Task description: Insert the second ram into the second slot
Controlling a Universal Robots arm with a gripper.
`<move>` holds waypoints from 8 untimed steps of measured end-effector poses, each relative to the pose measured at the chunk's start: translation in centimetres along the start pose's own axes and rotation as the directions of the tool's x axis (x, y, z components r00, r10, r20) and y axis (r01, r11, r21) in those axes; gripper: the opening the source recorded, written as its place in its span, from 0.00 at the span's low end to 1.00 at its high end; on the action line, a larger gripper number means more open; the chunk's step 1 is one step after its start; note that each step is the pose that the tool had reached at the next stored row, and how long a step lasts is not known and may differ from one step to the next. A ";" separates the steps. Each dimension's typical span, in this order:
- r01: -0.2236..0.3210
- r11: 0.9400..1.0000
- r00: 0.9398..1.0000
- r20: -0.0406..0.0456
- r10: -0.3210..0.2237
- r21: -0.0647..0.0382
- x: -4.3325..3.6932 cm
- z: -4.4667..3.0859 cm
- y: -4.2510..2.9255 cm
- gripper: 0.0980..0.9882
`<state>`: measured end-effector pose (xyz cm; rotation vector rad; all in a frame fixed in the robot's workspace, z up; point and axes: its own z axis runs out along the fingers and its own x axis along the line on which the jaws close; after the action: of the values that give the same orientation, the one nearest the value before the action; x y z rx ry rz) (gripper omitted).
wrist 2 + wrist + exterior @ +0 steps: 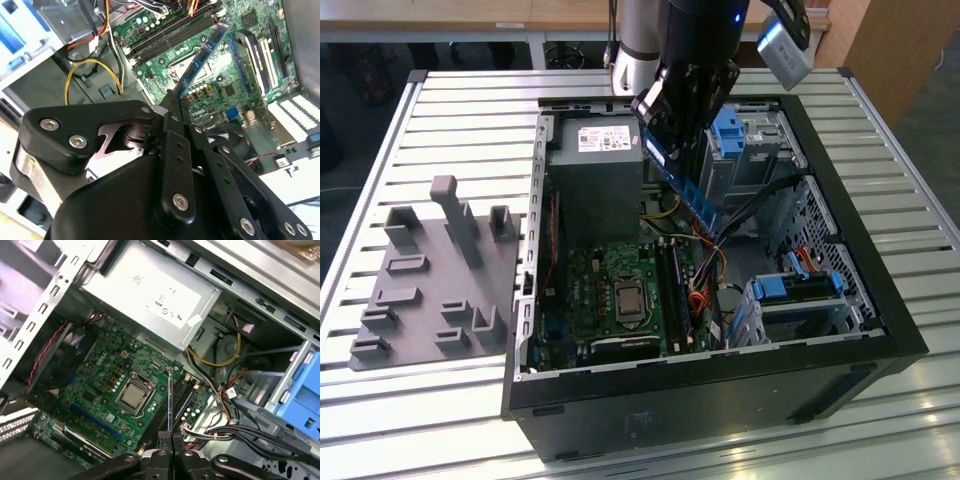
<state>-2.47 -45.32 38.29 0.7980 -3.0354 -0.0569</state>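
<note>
At the exterior view's left, a grey holder tray (430, 280) lies on the slatted table, apart from the open computer case (720, 410). Inside the case lies the green circuit board (590, 290), with the processor socket (627, 298) and, just beside it toward the right, the dark memory slots (675, 290).

Above these hangs the gripper (670, 125), its jaws closed tight on one end of the memory stick (692, 192). The stick slants down in mid-air, well clear of the slots. In the second wrist view the stick (202, 55) points away from the fingertips (172, 102) toward the slots (170, 35).

Assessment: the stick is not yet seated. A sound insertion requires it level, parallel to the chosen slot and square over it, then pressed evenly. Clip positions cannot be determined.

Blue drive latches (730, 130) stand further right.
</note>
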 end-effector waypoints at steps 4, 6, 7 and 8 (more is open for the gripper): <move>-0.072 0.997 0.997 0.003 0.072 0.000 0.00 0.08 0.00 0.03; -0.108 0.994 0.994 0.004 0.108 0.000 0.00 0.12 0.00 0.03; -0.127 0.992 0.992 0.005 0.127 0.001 0.00 0.14 0.00 0.03; -0.145 0.989 0.989 0.005 0.145 0.001 0.00 0.16 0.00 0.03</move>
<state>-2.47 -45.31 38.12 0.5758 -3.0880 -0.0571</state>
